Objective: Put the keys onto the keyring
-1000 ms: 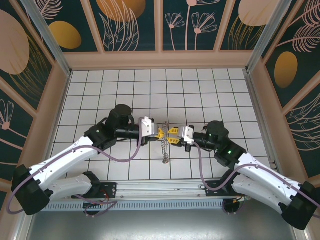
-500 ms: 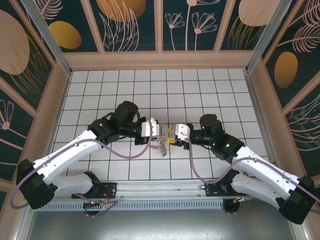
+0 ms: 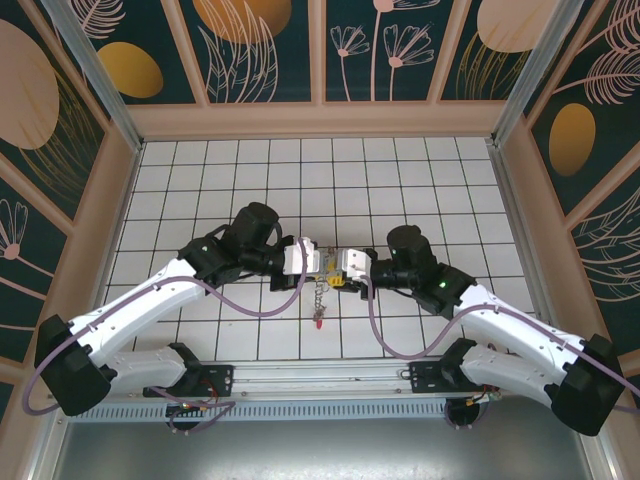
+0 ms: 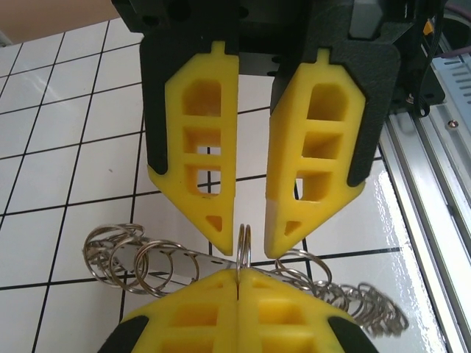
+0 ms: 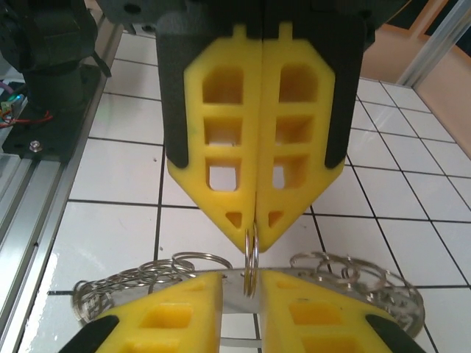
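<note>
My left gripper (image 3: pixel 324 267) and right gripper (image 3: pixel 336 272) meet tip to tip over the middle of the tiled floor. The left gripper (image 4: pixel 239 272) is shut on a small silvery split ring (image 4: pixel 244 243) that stands upright. That ring (image 5: pixel 252 261) sits in the gap of my right gripper (image 5: pixel 246 278), whose jaws stand apart on either side of it. It belongs to the keyring, a flat metal band (image 5: pixel 237 305) strung with several split rings. A chain of rings (image 3: pixel 320 295) hangs below the grippers, ending in a red-headed key (image 3: pixel 318 322).
Wooden walls (image 3: pixel 320 120) enclose the white tiled floor (image 3: pixel 300 180). A metal rail (image 3: pixel 320 378) carrying both arm bases runs along the near edge. Purple cables (image 3: pixel 240 310) loop beside each arm.
The grippers drew slightly apart, then closed back in tip to tip. The right wrist shifted left. The ring chain bunched up and now hangs down again, with the red key lowest.
</note>
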Available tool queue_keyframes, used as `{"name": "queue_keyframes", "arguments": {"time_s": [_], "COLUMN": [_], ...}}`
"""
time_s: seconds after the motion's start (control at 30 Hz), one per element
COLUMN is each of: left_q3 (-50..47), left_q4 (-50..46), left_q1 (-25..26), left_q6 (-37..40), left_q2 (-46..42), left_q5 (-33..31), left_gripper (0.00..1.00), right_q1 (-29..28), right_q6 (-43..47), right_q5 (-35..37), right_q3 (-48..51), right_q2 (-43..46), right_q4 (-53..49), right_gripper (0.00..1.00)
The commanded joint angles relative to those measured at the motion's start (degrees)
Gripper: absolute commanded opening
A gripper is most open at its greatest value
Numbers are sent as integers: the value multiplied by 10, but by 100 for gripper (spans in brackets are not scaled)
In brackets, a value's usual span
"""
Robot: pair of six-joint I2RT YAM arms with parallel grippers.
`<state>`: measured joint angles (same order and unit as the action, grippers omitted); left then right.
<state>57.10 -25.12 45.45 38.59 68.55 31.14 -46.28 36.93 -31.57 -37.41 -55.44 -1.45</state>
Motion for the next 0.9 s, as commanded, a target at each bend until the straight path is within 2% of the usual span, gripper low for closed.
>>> {"name": "queue_keyframes", "arguments": {"time_s": [0.0,0.13,0.17,0.2,0.33,0.4,0.5,0.57,0.7,0.8,0.87], "left_q3": [7,8,8,8,9,-9,-78,-112,-129,-127,-136], "left_q4": [8,9,14,18,33,62,132,170,173,188,230], "left_q1": [5,5,5,4,5,4,4,5,5,5,4], "left_q6": [1,-1,-2,-4,-18,-40,-69,-88,-104,-124,-152], "left_q2": [4,6,5,4,-9,-38,-105,-140,-150,-132,-118], "left_q5": [24,29,33,36,39,26,9,-5,-4,18,53], "left_gripper": [0,0,0,0,0,9,34,43,44,44,44], "right_q1": [-7,-15,-16,-18,-21,-21,-19,-17,-14,-14,-14], "right_q6": [-14,-24,-25,-24,-30,-41,-63,-81,-121,-131,-136], "right_q5": [-17,-15,-13,-12,-5,-1,0,-5,-21,-33,-39], "right_q3": [-6,1,2,2,6,17,40,60,98,107,112], "right_q2": [7,4,1,0,6,24,55,74,101,104,104], "right_q4": [41,55,56,56,67,87,122,156,232,251,265], "right_gripper": [22,21,16,3,0,0,0,0,0,0,0]}}
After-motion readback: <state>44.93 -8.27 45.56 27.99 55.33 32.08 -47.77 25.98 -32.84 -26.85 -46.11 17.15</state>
